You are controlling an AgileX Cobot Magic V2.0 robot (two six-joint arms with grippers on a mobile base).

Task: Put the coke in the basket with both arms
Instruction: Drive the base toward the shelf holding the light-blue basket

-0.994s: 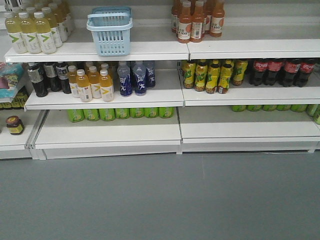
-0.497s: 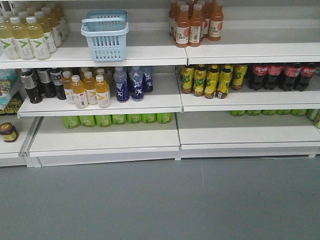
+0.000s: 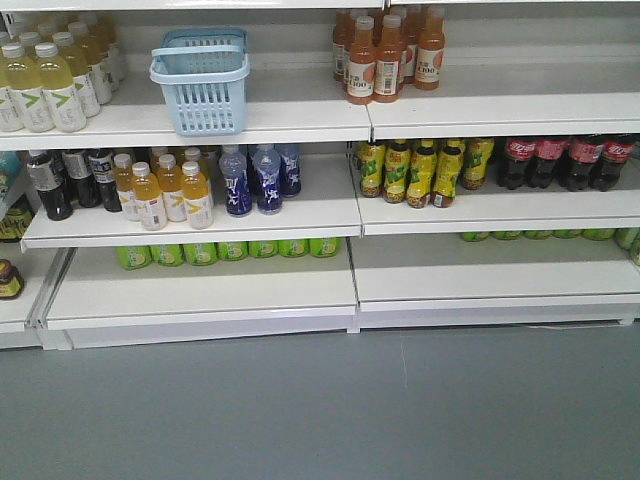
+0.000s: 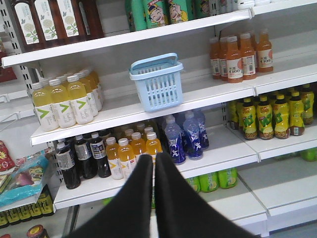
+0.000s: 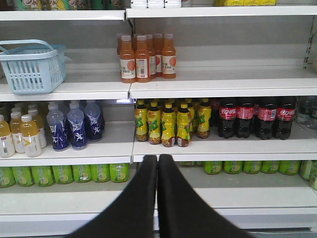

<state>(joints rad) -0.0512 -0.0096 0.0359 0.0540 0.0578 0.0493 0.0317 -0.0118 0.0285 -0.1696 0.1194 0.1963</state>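
Light blue plastic basket (image 3: 199,73), rectangular, slotted walls, two swing handles raised over the rim. One only. It stands on the upper tier of white metal shelving (image 3: 300,108), left bay. Through the open top, only its own far wall shows.

Coke (image 5: 246,117): slim dark bottles, red wrap with white script, red caps. Four count in the front row; whether more stand behind, cannot tell. They sit on the middle tier, right bay, just to the right of the yellow-labelled bottles (image 5: 168,125), one tier below the basket and well apart from it.

Other stock:
- orange-drink bottles (image 5: 146,57), at least five, upper tier, right of the basket
- blue-wrapped bottles (image 5: 75,127), three seen, middle tier, left bay
- green cans (image 5: 64,173), one row at the back of the lowest tier

Left pincer (image 4: 152,157): two smooth black tapered prongs, pressed together tip to tip, holding nothing, hanging in open air before the left bay.
Right pincer (image 5: 157,157): same build, prongs likewise closed on nothing, in front of the seam between bays.

Floor (image 3: 320,410) is plain grey and matt.
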